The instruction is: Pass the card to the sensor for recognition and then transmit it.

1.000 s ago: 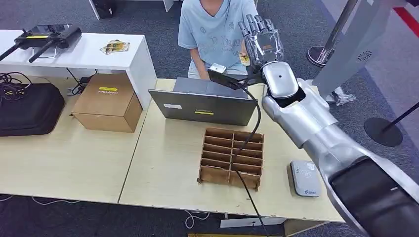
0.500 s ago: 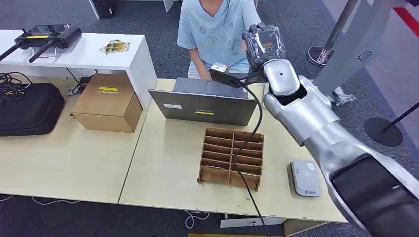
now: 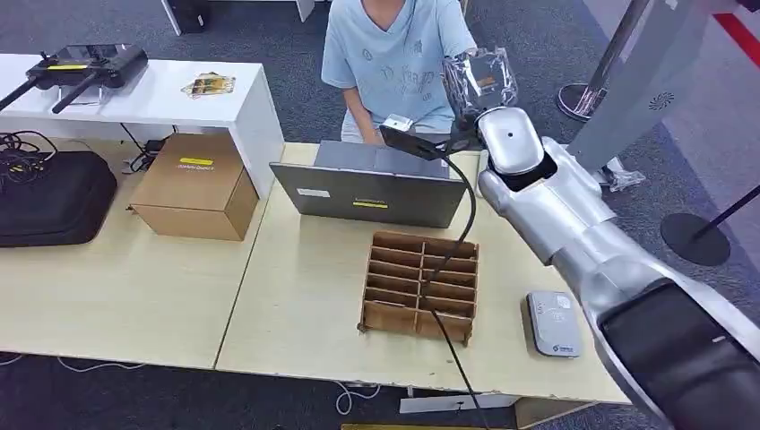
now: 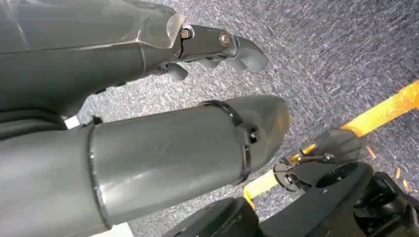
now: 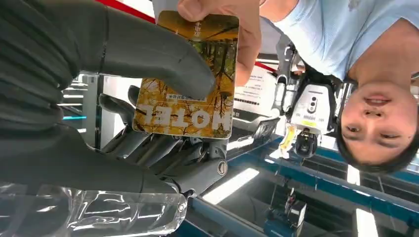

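My right hand (image 3: 479, 79) is raised high over the far side of the table, in front of a person (image 3: 391, 54) in a light blue shirt. In the right wrist view its thumb (image 5: 163, 59) presses on the face of an orange and yellow hotel card (image 5: 197, 106), with its fingers curled behind the card. The person's fingers (image 5: 222, 12) still pinch the card's far edge. The grey card sensor (image 3: 553, 324) lies on the table near its front right corner, well below my arm. My left hand (image 4: 207, 44) hangs over grey carpet and holds nothing.
A grey laptop (image 3: 372, 193) stands at the table's far edge, with a cardboard divider tray (image 3: 419, 287) in front of it. A black cable runs from my wrist across the tray. A cardboard box (image 3: 193, 184) and a black case (image 3: 49, 197) sit to the left.
A second ago my right hand's fingers stood straight up and apart; they have since curled in around the card the person holds out. The arm has barely moved.
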Action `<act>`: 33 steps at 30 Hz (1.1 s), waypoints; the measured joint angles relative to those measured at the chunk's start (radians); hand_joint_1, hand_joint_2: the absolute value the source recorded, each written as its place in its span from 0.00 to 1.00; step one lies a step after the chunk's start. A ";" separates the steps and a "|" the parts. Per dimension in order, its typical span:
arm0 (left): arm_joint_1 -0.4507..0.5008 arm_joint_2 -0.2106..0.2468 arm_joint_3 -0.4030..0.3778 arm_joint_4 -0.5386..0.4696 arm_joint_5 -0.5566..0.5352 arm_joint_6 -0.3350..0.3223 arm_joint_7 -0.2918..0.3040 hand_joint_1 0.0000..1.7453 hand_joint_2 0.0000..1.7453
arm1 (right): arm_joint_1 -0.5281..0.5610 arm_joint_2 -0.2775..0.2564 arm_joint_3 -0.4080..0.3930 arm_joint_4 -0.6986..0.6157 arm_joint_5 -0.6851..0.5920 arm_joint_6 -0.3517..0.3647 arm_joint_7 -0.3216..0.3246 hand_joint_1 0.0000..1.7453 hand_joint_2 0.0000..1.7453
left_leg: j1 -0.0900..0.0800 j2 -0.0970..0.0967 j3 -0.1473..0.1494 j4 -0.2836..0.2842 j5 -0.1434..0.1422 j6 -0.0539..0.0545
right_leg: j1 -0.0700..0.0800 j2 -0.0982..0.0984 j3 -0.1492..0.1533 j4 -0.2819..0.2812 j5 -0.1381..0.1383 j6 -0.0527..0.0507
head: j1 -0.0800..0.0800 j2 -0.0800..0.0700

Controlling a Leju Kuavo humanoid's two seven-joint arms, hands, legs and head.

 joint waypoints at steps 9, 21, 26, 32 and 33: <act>0.000 0.000 0.000 0.000 -0.002 0.012 0.000 0.00 0.00 | 0.001 -0.002 -0.008 0.000 -0.001 -0.018 0.000 1.00 1.00 | 0.000 0.000 0.000 0.000 0.000 0.000 | 0.000 0.000 0.000 0.000 0.000 0.000 | 0.000 0.000; 0.000 0.000 0.000 -0.002 -0.003 0.015 0.007 0.00 0.00 | 0.021 -0.019 -0.097 -0.044 -0.101 -0.095 -0.055 1.00 1.00 | 0.000 0.000 0.000 0.000 0.000 0.000 | 0.000 0.000 0.000 0.000 0.000 0.000 | 0.000 0.000; 0.001 0.000 0.000 -0.002 -0.001 0.015 0.007 0.00 0.00 | 0.040 -0.045 -0.158 -0.087 -0.181 -0.075 -0.092 1.00 1.00 | 0.000 0.000 0.000 0.000 0.000 0.000 | 0.000 0.000 0.000 0.000 0.000 0.000 | 0.000 0.000; 0.002 0.000 0.000 -0.002 0.004 0.014 0.006 0.00 0.00 | 0.071 -0.074 -0.243 -0.139 -0.326 0.001 -0.156 1.00 1.00 | 0.000 0.000 0.000 0.000 0.000 0.000 | 0.000 0.000 0.000 0.000 0.000 0.000 | 0.000 0.000; 0.003 0.000 0.000 -0.002 0.005 0.015 0.006 0.00 0.00 | 0.079 -0.077 -0.261 -0.149 -0.362 0.016 -0.176 1.00 1.00 | 0.000 0.000 0.000 0.000 0.000 0.000 | 0.000 0.000 0.000 0.000 0.000 0.000 | 0.000 0.000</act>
